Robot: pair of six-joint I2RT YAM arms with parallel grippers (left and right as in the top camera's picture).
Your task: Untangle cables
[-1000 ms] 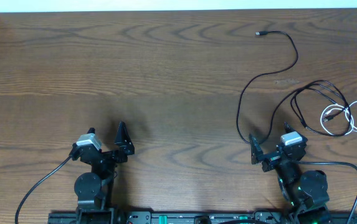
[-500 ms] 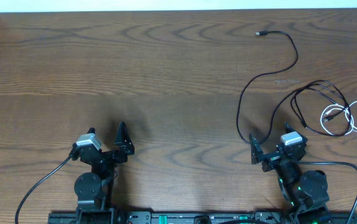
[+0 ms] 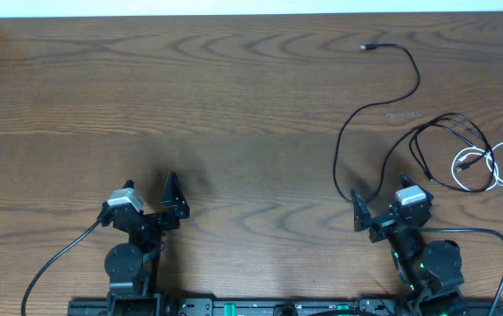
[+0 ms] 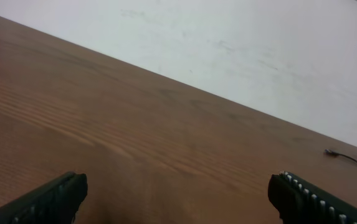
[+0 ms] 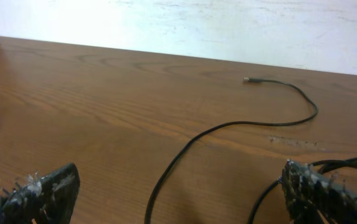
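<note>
You have your left gripper and right gripper both spread wide, holding nothing. On the right side of the table, the long black cable runs into loops that cross the white cable near the right edge. If you close on that crossing, you likely pinch both cords and tighten the snarl, or drag them off the edge.
</note>
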